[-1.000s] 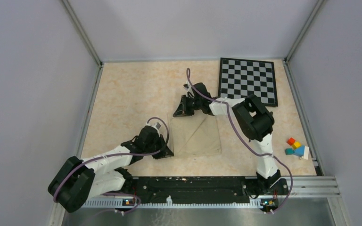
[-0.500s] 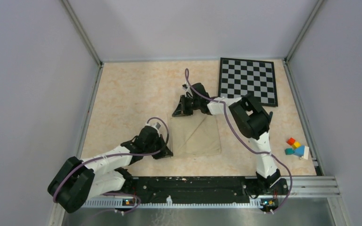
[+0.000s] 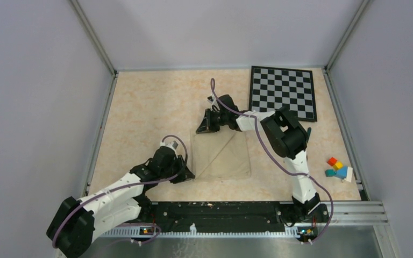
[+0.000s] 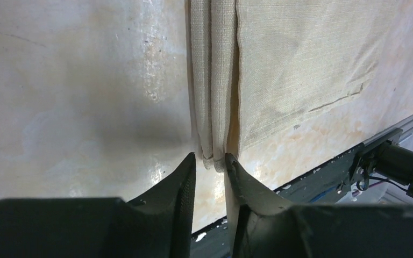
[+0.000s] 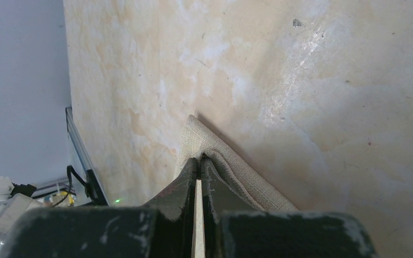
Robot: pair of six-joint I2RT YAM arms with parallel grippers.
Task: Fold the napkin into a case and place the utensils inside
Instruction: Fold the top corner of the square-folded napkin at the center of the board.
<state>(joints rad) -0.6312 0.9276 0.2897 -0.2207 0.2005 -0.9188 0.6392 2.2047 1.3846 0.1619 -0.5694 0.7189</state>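
The beige napkin (image 3: 221,156) lies as a folded square at the table's middle. My left gripper (image 3: 189,174) is at its near-left corner. In the left wrist view the fingertips (image 4: 189,161) stand slightly open at the end of a bunched, pleated cloth edge (image 4: 215,80). My right gripper (image 3: 201,129) is at the far-left corner, its jaws nearly together on the cloth corner (image 5: 193,134). No knife or spoon shows clearly. A slim dark tip (image 3: 307,131) pokes out by the right arm's elbow, and I cannot tell what it is.
A black-and-white checkered board (image 3: 283,91) lies at the far right. Small coloured blocks (image 3: 337,167) sit at the near right. A black rail (image 3: 220,212) runs along the table's near edge, and grey walls close in the other three sides.
The left arm's elbow has swung back toward the near left, and its gripper stays at the napkin's corner. The napkin's left edge has shifted slightly. The right gripper has barely moved.
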